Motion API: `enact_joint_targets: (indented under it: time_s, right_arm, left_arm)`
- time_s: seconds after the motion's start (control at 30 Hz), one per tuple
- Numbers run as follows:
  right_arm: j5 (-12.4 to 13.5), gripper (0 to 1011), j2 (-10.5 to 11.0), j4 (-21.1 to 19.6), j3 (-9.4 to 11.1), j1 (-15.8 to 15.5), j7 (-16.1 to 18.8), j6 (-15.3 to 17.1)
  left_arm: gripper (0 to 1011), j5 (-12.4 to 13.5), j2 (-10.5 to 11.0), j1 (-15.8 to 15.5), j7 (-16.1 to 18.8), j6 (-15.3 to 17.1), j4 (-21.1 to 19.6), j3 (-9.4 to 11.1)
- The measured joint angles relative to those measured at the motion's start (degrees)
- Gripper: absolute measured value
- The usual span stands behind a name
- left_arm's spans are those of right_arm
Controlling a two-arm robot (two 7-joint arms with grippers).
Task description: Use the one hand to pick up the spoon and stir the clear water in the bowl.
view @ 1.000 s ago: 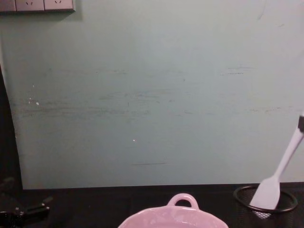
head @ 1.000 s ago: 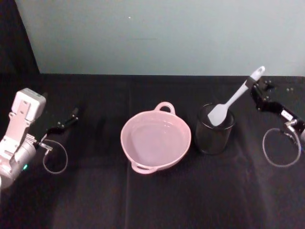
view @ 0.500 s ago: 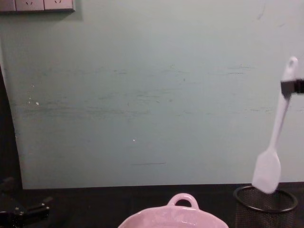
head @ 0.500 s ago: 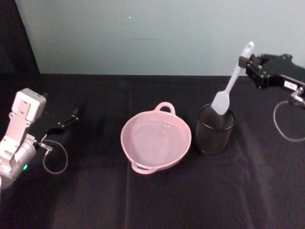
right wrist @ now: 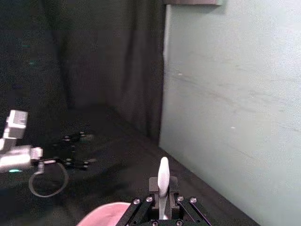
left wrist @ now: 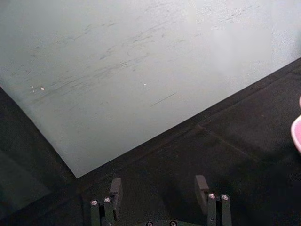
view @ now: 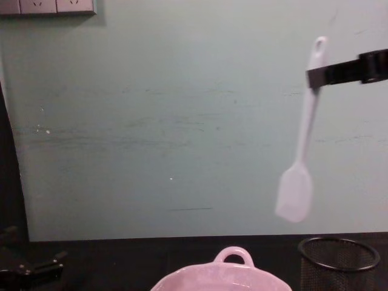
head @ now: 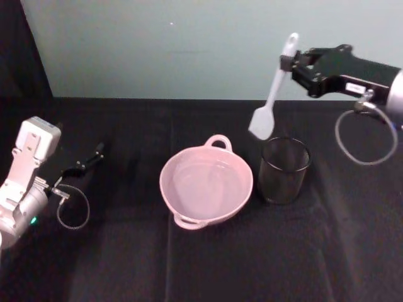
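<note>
Now, right gripper (head: 287, 63): is hovering high up, to the right of the bowl (head: 165, 189) and behind it, with its fingers clamping the handle of the spoon (head: 272, 94) just below the hole at its end.
Spoon: is hanging almost upright in the air, blade down and leaning a little toward the bowl's side. In the chest view the blade is floating well above the bowl's rim, off to the bowl's right, touching nothing.
Bowl: is sitting on the black cloth (head: 220, 264), its loop handle pointing away from the robot.
Water (head: 204, 185): is lying in the bowl, barely showing against the pink.
Wire-mesh cup (head: 283, 170): is standing upright just to the right of the bowl, apart from it. The spoon's blade is hanging clear above the edge of the cup nearest the bowl.
Left gripper (head: 88, 160): is resting low over the cloth, well to the left of the bowl. Its fingers are standing apart in the left wrist view and holding nothing.
</note>
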Motion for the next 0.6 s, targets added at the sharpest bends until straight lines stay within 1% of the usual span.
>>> enact_joint_targets:
  time_s: [0.03, 0.07, 0.13, 0.17, 0.2, 0.23, 0.33, 0.43, 0.53, 0.6]
  right_arm:
    - [0.0, 126, 0.0, 0.0, 0.0, 0.0, 0.0, 0.0]
    - [0.0, 126, -0.7, 0.6, -1.1, 0.8, 0.5, 0.0]
    - [0.0, 126, -1.3, 1.3, -2.2, 1.4, 0.9, -0.1]
    - [-0.1, 126, -1.9, 2.0, -3.3, 1.9, 1.4, -0.5]
    - [-0.1, 126, -2.2, 2.3, -3.7, 2.1, 1.6, -0.7]
    - [-0.2, 126, -2.6, 2.9, -4.7, 2.4, 2.0, -1.2]
    - [-0.5, 126, -3.4, 4.4, -6.2, 2.7, 2.7, -2.4]
    - [-1.4, 126, -4.5, 6.7, -8.6, 2.8, 3.4, -4.3]
    - [-2.1, 126, -5.2, 8.2, -9.8, 2.8, 3.5, -5.4]
    - [-3.6, 126, -5.9, 9.8, -10.7, 2.4, 3.4, -7.3]
  left_arm:
    - [1011, 0.0, 0.0, 0.0, 0.0, 0.0, 0.0, 0.0]
    - [1011, 0.0, 0.0, 0.0, 0.0, 0.0, 0.0, 0.0]
    - [1011, 0.0, 0.0, 0.0, 0.0, 0.0, 0.0, 0.0]
    - [1011, 0.0, 0.0, 0.0, 0.0, 0.0, 0.0, 0.0]
    - [1011, 0.0, 0.0, 0.0, 0.0, 0.0, 0.0, 0.0]
    - [1011, 0.0, 0.0, 0.0, 0.0, 0.0, 0.0, 0.0]
    - [1011, 0.0, 0.0, 0.0, 0.0, 0.0, 0.0, 0.0]
    - [1011, 0.0, 0.0, 0.0, 0.0, 0.0, 0.0, 0.0]
    - [1011, 0.0, 0.0, 0.0, 0.0, 0.0, 0.0, 0.0]
    - [1011, 0.0, 0.0, 0.0, 0.0, 0.0, 0.0, 0.0]
